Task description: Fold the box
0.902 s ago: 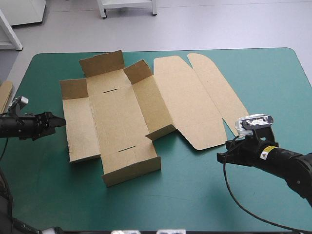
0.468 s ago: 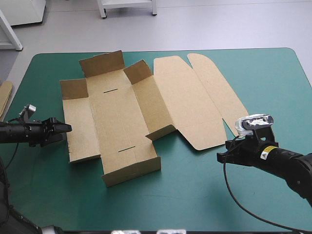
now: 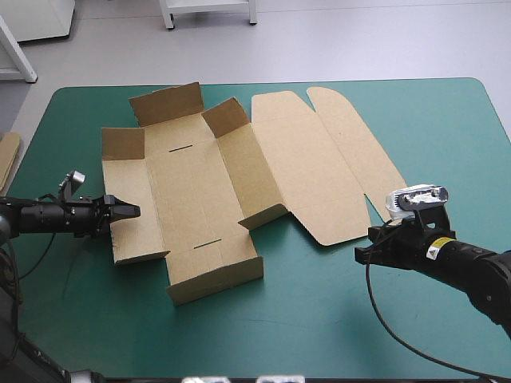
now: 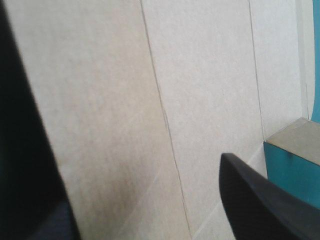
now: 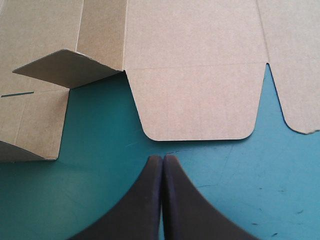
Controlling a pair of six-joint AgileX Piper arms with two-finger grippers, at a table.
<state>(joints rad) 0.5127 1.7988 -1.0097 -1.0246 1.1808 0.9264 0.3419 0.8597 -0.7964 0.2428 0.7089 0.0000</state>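
Now the left hand (image 3: 132, 211), fingers wide, sits at the left flap (image 3: 136, 183) of the brown box (image 3: 200, 191) and should lift it next, while the right hand (image 5: 162, 160), pinched closed, waits by the lid (image 3: 295, 159).

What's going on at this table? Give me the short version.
Two robot arms are folding a brown box on the teal-green cover. The box lies mostly flat, a few flaps raised, its lid spread toward the right. The left gripper is open at the box's left side panel. The right gripper is shut over the cover, just short of the lid's tuck flap.
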